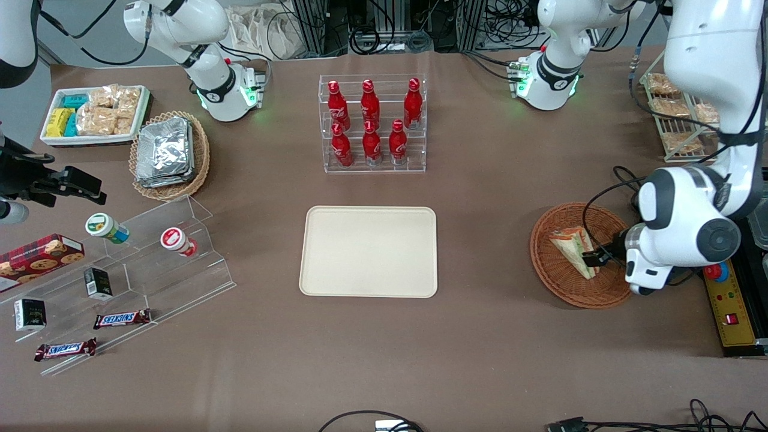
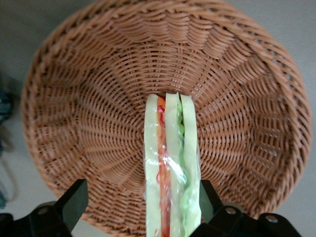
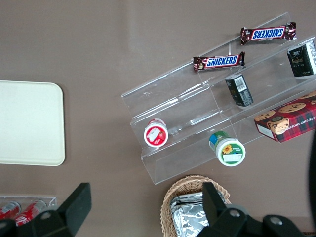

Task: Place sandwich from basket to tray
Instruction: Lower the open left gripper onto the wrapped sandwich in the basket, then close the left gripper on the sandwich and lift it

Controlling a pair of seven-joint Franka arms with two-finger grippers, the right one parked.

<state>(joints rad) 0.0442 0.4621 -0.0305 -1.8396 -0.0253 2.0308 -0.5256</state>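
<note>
Probably a robotics lab: cable racks (image 1: 384, 24), staged snacks.

sandwich (image 1: 575, 247) in basket (image 1: 555, 273), claw (image 1: 591, 259) over it.

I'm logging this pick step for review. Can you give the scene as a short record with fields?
sandwich: clear-wrapped triangular sandwich standing on edge in the round reddish-brown wicker basket
gripper: left arm's gripper above the basket, open, neither finger down beside the sandwich yet
tray: cream rectangular tray holds nothing, toward the table's middle
step: sandwich not yet lifted
</note>
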